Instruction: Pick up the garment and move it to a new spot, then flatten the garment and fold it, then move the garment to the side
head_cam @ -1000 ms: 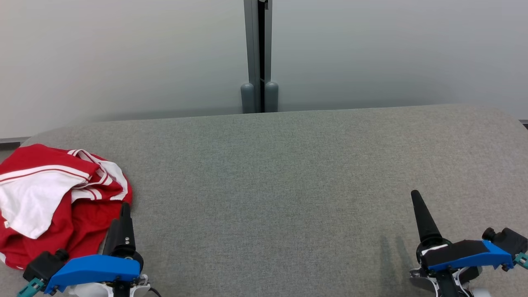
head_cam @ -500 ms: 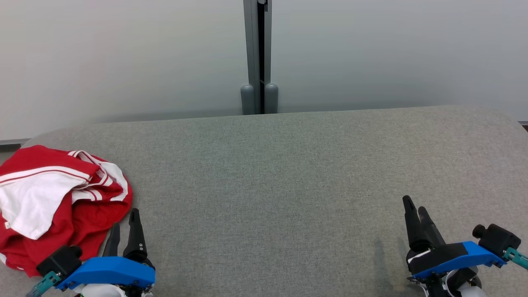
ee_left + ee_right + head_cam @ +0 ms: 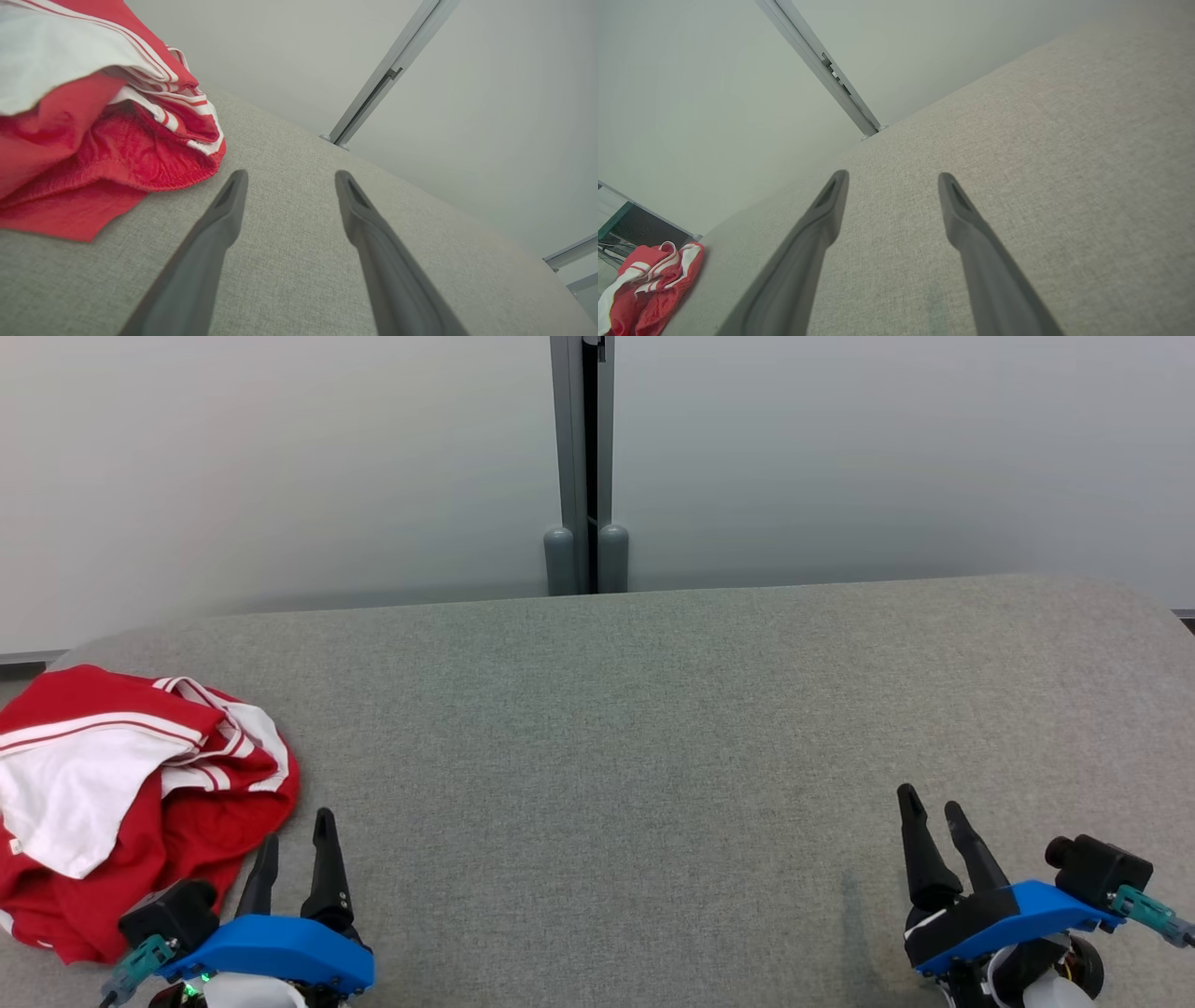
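head: left end effector [image 3: 297, 828] lower left, fingers pointing up, open, empty, just beside the crumpled red-and-white garment [image 3: 140, 775] at the desk's [image 3: 607, 728] left end; right end effector [image 3: 929, 798] lower right, open, empty | left wrist: fingers [image 3: 210, 242] spread above desk, garment close at upper left | right wrist: fingers [image 3: 971, 233] spread, garment well apart at lower left

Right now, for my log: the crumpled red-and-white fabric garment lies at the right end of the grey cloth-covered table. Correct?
No: the head view shows the crumpled red-and-white fabric garment at the left end of the grey cloth-covered table.
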Controlling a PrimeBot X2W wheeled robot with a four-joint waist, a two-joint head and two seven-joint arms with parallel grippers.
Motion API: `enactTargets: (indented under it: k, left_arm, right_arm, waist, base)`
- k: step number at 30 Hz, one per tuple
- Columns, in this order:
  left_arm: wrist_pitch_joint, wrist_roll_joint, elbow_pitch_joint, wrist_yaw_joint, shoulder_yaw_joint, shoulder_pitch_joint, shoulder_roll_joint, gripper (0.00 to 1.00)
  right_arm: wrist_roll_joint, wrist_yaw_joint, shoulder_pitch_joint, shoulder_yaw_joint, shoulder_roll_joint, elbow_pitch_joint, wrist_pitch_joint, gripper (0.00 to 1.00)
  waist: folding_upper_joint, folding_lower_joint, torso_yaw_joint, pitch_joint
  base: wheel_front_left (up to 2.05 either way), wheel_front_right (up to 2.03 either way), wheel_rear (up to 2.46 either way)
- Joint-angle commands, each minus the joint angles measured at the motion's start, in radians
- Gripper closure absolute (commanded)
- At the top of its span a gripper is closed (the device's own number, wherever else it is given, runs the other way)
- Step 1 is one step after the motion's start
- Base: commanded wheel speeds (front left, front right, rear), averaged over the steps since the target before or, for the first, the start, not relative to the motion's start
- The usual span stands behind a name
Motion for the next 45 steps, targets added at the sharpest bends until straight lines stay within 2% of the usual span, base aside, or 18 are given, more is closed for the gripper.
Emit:
enactTargets:
  k: [1,18,37,45]
  left_arm:
    - [-0.009,0.027,-0.004,0.006,-0.004,-0.024,0.008,0.00]
    - [-0.053,0.197,0.030,0.027,-0.032,-0.029,0.012,0.00]
    - [-0.094,0.373,0.002,0.053,-0.039,-0.037,0.017,0.00]
    - [-0.110,0.430,0.062,0.068,-0.038,-0.025,0.011,0.00]
  right_arm:
    - [-0.027,0.002,-0.026,0.003,-0.003,-0.001,-0.009,0.00]
    - [-0.213,0.002,-0.038,0.007,-0.003,0.041,-0.053,0.00]
    - [-0.393,0.001,-0.041,0.016,-0.004,-0.036,-0.096,0.00]
    - [-0.475,0.001,-0.040,0.009,-0.005,0.037,-0.111,0.00]
  waist:
    - [0.0000,0.0000,-0.001,0.000]
    - [0.0000,0.0000,-0.001,0.003]
    - [0.0000,0.0000,-0.002,0.009]
    - [0.0000,0.0000,-0.003,0.010]
  base:
    - [0.00,0.00,0.00]
    - [0.00,0.00,0.00]
    - [0.00,0.00,0.00]
    - [0.00,0.00,0.00]
